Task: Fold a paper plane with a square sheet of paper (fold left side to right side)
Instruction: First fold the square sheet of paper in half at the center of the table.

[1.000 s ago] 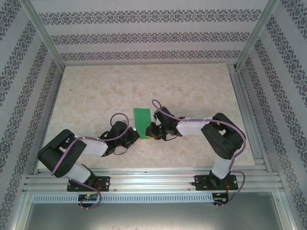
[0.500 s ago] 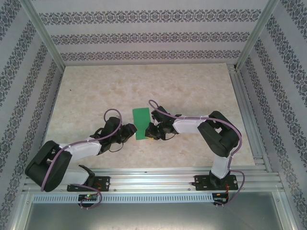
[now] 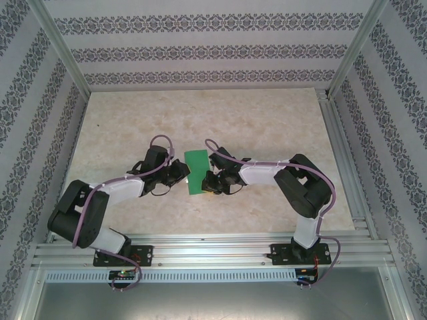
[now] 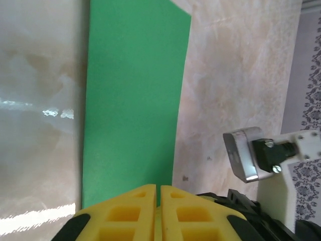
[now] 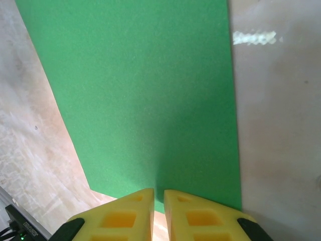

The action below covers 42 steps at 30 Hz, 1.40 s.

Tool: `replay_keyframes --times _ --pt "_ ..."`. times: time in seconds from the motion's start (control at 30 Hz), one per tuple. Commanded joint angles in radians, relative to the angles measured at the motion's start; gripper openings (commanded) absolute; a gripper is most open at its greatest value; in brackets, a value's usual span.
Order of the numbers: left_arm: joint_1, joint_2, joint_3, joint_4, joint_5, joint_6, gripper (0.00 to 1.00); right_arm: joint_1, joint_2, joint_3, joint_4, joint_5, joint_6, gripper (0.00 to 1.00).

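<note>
Square sheet of paper (image 3: 197, 171), green, showing as a narrow rectangle, flat near mid tabletop (image 3: 267, 113), slightly toward near edge. Left hand (image 3: 183, 176) at its left long edge, yellow fingers (image 4: 135, 206) together, tips at the paper. Right hand (image 3: 209, 181) at its right long edge, fingers together too, tips over the paper's edge. Actual pinch on paper by either hand: cannot tell.
</note>
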Motion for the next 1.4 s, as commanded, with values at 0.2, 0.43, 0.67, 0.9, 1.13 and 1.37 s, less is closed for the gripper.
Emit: replay_keyframes --times 0.2,0.43,0.67,0.9,1.13,1.37 --pt "0.004 0.202 0.026 0.244 0.092 0.071 0.05 0.018 0.052 -0.011 -0.095 0.077 -0.021 0.15" --pt "0.007 0.224 0.044 0.173 0.026 0.151 0.04 0.02 0.053 -0.01 -0.126 0.092 -0.026 0.15" --pt "0.034 0.247 0.062 0.13 -0.005 0.193 0.05 0.021 0.055 -0.001 -0.15 0.105 -0.034 0.15" --pt "0.06 0.272 0.076 0.118 -0.045 0.229 0.06 0.022 0.055 0.002 -0.171 0.116 -0.04 0.15" --pt "0.077 0.319 0.121 0.129 -0.066 0.241 0.06 0.026 0.059 0.009 -0.183 0.121 -0.044 0.15" --pt "0.101 0.339 0.184 0.127 -0.075 0.259 0.09 0.027 0.066 0.012 -0.19 0.121 -0.047 0.15"
